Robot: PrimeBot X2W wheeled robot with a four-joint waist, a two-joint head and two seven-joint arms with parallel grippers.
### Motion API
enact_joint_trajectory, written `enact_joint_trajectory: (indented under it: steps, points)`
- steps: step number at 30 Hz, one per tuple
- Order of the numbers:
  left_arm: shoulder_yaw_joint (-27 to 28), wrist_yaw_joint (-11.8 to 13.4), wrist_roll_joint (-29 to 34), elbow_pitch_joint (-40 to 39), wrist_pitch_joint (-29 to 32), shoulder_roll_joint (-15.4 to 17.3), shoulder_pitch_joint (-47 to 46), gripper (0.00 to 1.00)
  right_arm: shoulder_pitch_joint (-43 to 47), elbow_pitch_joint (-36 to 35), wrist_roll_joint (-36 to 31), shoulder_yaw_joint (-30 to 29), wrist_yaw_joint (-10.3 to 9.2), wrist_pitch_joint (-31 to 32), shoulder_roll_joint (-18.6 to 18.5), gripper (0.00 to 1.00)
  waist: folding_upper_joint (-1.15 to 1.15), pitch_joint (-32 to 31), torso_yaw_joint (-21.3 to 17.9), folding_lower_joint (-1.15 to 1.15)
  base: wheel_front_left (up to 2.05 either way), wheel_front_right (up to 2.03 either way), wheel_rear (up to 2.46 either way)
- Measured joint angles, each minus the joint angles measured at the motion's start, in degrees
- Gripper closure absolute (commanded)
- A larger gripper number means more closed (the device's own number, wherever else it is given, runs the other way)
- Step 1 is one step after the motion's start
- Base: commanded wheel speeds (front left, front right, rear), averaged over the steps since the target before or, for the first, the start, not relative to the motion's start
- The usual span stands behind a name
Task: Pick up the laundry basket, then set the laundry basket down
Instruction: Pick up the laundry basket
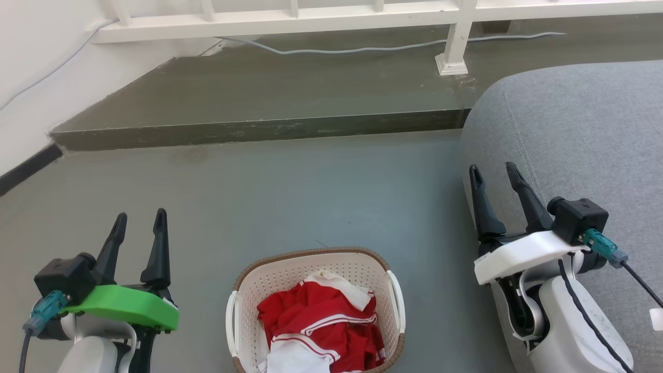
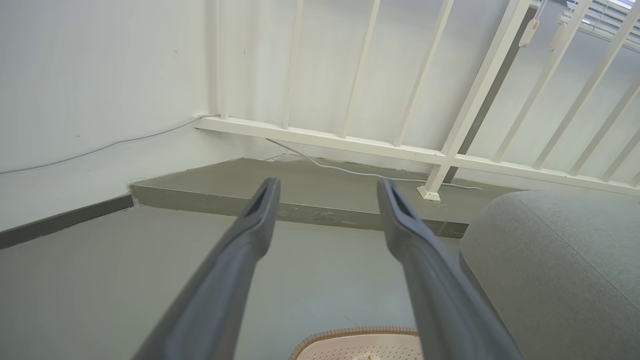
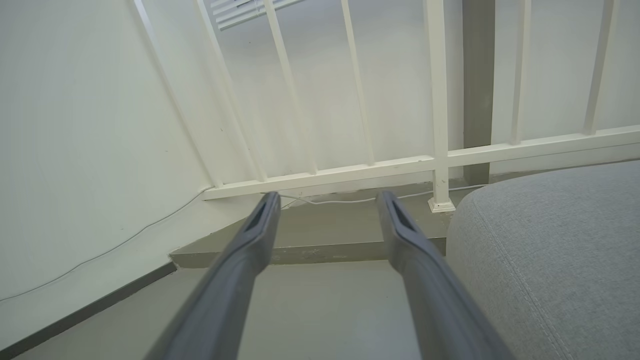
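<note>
The laundry basket (image 1: 282, 277) stands on the grey floor (image 1: 311, 186) at the bottom of the head view, between the two arms and touching neither. Its brown woven-look rim runs round a cream perforated wall, with a white handle on each short side. A red garment with white stripes (image 1: 321, 321) lies crumpled inside, and white cloth shows at its near end.

The left gripper (image 1: 141, 213) hangs to the left of the basket, beyond a green wrist cover (image 1: 124, 305). Its two dark fingers are spread apart with nothing between them. In the left wrist view a curve of the basket's rim shows low between those fingers.

The right gripper (image 1: 492, 168) is to the right of the basket and further forward, beyond a white wrist cover (image 1: 518, 254). Its fingers are also spread and bare. It sits in front of the rounded edge of a grey fabric sofa (image 1: 570, 129); whether they touch cannot be told. A teal connector (image 1: 601, 243) plugs into each wrist camera. A small white tag (image 1: 657, 318) on the right cable is too small to read.

Beyond the basket the floor meets a low grey step (image 1: 259, 129). On the step a white railing post (image 1: 453, 57) stands, and a grey cable (image 1: 362, 49) trails along below the railing. A white wall (image 1: 31, 62) with a black skirting (image 1: 26, 168) closes the left side.
</note>
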Motion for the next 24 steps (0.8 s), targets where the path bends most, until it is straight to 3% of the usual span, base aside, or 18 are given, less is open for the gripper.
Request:
enact_joint_trajectory:
  steps: [24]
  points:
    - [2.2, -1.6, 2.8, -1.4, 0.0, -1.1, 1.6, 0.0, 0.0, 0.0, -0.6, -0.1, 0.15, 0.0, 0.2, 0.0, 0.0, 3.8, -0.8, 0.0, 0.0, 0.0, 0.0]
